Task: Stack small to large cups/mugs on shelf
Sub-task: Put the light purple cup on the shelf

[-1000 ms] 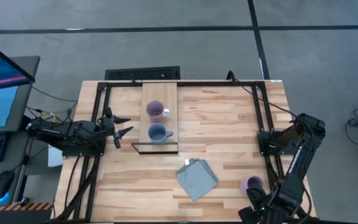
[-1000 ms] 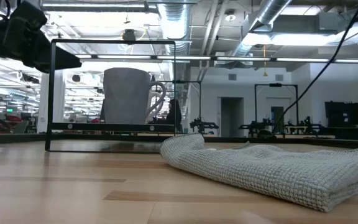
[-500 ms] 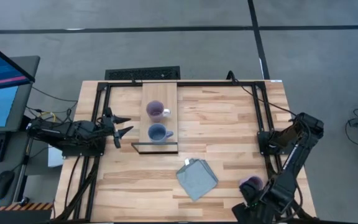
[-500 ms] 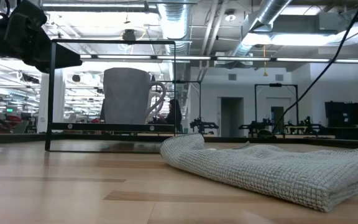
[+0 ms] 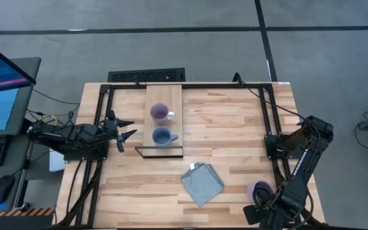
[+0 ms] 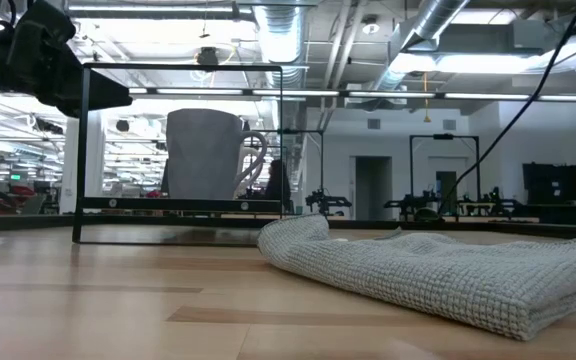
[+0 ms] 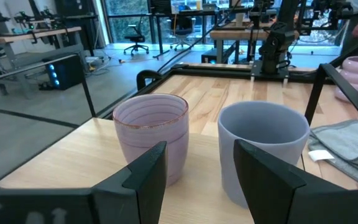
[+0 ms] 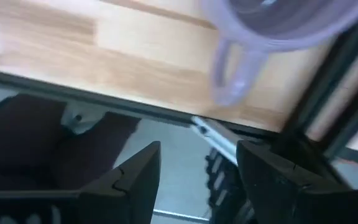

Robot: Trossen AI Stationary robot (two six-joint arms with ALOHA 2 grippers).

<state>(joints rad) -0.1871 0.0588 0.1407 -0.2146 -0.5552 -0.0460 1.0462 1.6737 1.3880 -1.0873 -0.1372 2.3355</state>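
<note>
High view, lower right of the frame: the right arm folds down along the table's right edge and its right gripper (image 5: 259, 211) sits at the near corner, just beside the lilac mug (image 5: 259, 188) that stands alone on the tabletop (image 5: 235, 128), well apart from the shelf (image 5: 164, 121) in the upper middle of the frame. That is the relation the coming move turns on: this mug lies just ahead of the right gripper, far nearer to it than to the left gripper (image 5: 125, 130), which waits with its fingers spread at the left of the frame, pointing at the shelf from just beside it. In the right wrist view the mug (image 8: 284, 25) fills the upper right of the picture, its handle (image 8: 232, 71) hanging toward the fingers (image 8: 135, 171), which stand apart with nothing between them; the mug is not yet within their gap. I judge the approach must bring the fingers forward over the rim or wall, clear of the handle. On the shelf the other lilac mug (image 5: 159, 113) stands toward the top of the frame and the blue mug (image 5: 161, 136) below it, both upright, handles to the right, apart from each other. The grey cloth (image 5: 202, 183) lies between shelf and lone mug.
</note>
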